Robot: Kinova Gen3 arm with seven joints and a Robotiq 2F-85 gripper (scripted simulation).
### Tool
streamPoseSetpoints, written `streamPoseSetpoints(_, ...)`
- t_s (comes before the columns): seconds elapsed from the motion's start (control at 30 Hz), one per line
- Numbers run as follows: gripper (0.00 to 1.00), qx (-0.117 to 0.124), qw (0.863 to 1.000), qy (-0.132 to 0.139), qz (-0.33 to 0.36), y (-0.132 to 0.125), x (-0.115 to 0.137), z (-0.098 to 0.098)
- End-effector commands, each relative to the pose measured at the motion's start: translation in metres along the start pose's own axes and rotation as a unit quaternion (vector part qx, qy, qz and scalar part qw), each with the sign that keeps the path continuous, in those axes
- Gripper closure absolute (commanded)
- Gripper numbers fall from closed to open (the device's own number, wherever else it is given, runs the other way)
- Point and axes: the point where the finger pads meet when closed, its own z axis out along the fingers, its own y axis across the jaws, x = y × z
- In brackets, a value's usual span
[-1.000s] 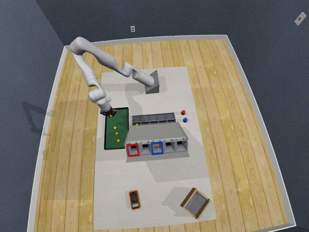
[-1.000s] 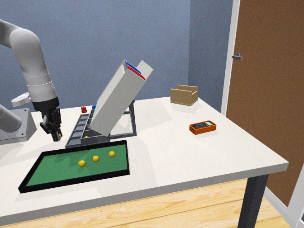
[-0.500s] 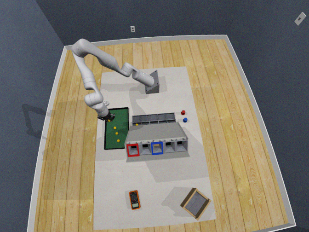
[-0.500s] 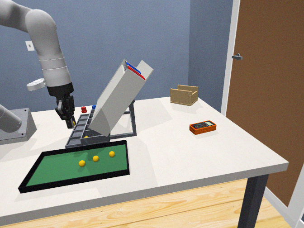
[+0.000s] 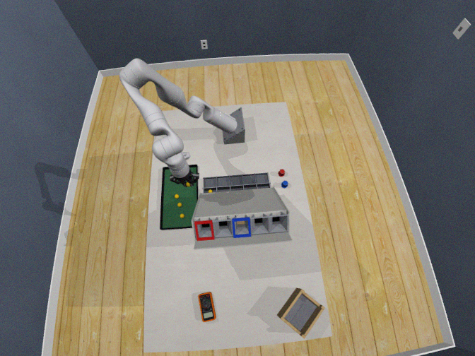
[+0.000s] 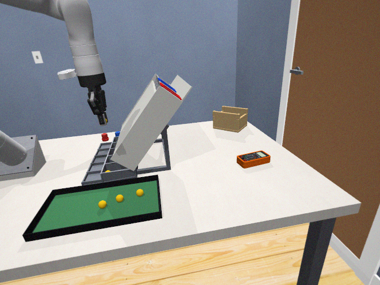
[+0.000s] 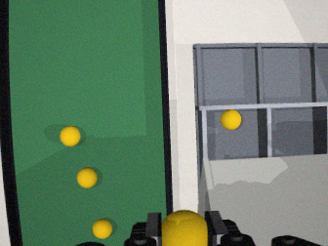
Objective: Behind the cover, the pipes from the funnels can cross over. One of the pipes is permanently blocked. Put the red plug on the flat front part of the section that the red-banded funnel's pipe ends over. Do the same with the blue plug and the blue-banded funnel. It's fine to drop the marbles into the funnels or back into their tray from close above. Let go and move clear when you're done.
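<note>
- Clock bearings: top view, 12 at its upper edge.
- Claw [image 5: 184,178] [image 6: 102,119] [image 7: 183,229] closed on a yellow marble [image 5: 187,184] [image 6: 106,120] [image 7: 184,229], raised above the table [image 5: 172,268] [image 6: 220,190], toward 1 o'clock of the marble tray [image 5: 168,214] [image 6: 70,211] [image 7: 49,73].
- Three loose marbles [image 5: 179,204] [image 6: 119,198] [image 7: 87,178] lie in that tray.
- Another marble [image 5: 210,191] [image 6: 108,171] [image 7: 230,119] sits in the 9 o'clock end section of the divided catch tray [image 5: 236,174] [image 7: 259,73], by the lower edge of the slanted cover [image 5: 237,203] [image 6: 147,122] [image 7: 254,195].
- Red-banded funnel [image 5: 196,230] [image 6: 170,91]: 9 o'clock end of its row. Blue-banded funnel [image 5: 234,227] [image 6: 167,84]: middle.
- Red plug [image 5: 281,172] [image 6: 104,137] and blue plug [image 5: 284,184] [image 6: 117,133]: on the table, off the catch tray's 3 o'clock end; neither placed on a section.
</note>
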Motion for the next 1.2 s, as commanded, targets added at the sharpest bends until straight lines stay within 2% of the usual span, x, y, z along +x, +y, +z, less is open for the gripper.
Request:
streamPoseSetpoints(0.0, 1.0, 0.01, 1.0, 0.004, -0.003, 0.012, -0.005, -0.006)
streamPoseSetpoints(0.17, 1.0, 0.01, 1.0, 0.004, -0.003, 0.012, -0.005, -0.006)
streamPoseSetpoints(0.2, 1.0, 0.008, 1.0, 0.005, -0.005, 0.07, -0.023, -0.035)
streamPoseSetpoints(0.27, 1.0, 0.008, 1.0, 0.005, -0.005, 0.077, -0.025, -0.039)
streamPoseSetpoints(0.4, 1.0, 0.008, 1.0, 0.005, -0.005, 0.134, -0.04, -0.067)
streamPoseSetpoints(0.73, 1.0, 0.008, 1.0, 0.005, -0.005, 0.139, -0.042, -0.07)
streamPoseSetpoints(0.77, 1.0, 0.009, 1.0, 0.01, -0.005, 0.198, -0.059, -0.099)
streamPoseSetpoints(0.83, 1.0, 0.009, 1.0, 0.01, -0.005, 0.203, -0.06, -0.101)
streamPoseSetpoints(0.93, 1.0, 0.009, 1.0, 0.01, -0.005, 0.231, -0.067, -0.114)
streamPoseSetpoints(1.17, 1.0, 0.009, 1.0, 0.01, -0.005, 0.231, -0.067, -0.114)
